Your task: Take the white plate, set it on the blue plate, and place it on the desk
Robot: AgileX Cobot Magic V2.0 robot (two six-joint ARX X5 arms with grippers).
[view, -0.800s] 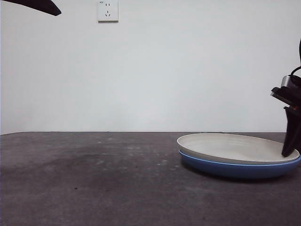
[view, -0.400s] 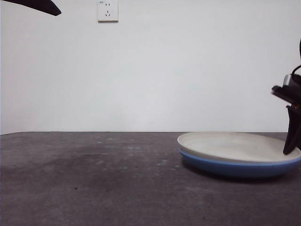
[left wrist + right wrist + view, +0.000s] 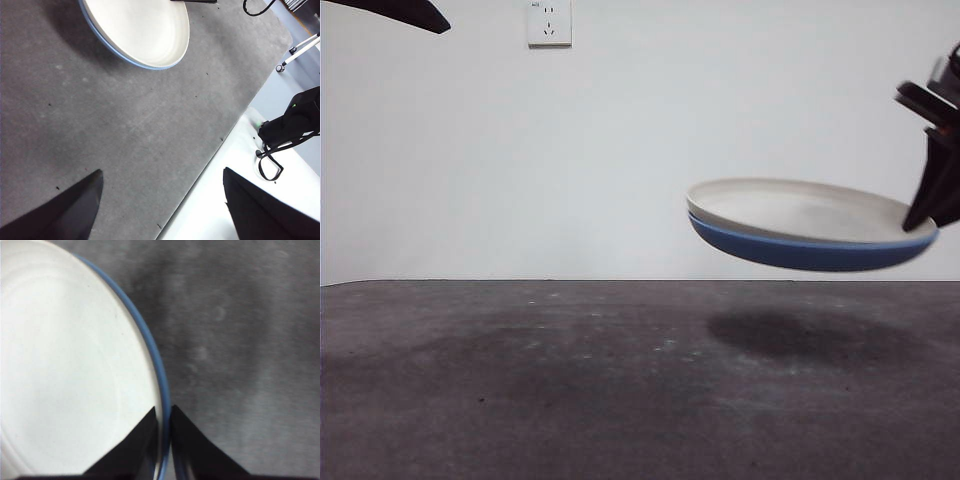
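Note:
The white plate (image 3: 800, 208) lies nested in the blue plate (image 3: 790, 250), and both hang well above the desk (image 3: 570, 380), slightly tilted. My right gripper (image 3: 928, 222) is shut on the rims of the two stacked plates at their right edge. In the right wrist view its jaws pinch the white plate (image 3: 70, 370) and the blue plate's rim (image 3: 161, 375) at the gripper (image 3: 164, 415). The left wrist view shows the stack from above, the white plate (image 3: 140, 30) over the blue plate's rim (image 3: 112, 47). My left gripper (image 3: 160, 200) is open and empty, high up and away from them.
The plates cast a dark shadow (image 3: 790, 332) on the desk below them. A wall socket (image 3: 549, 22) is on the white wall behind. The left arm shows as a black tip (image 3: 400, 12) at the top left. The desk's edge (image 3: 210, 150) and a white floor with cables lie beyond.
The right gripper has lifted both stacked plates off the desk, less than a plate's width upward. The left arm has not moved.

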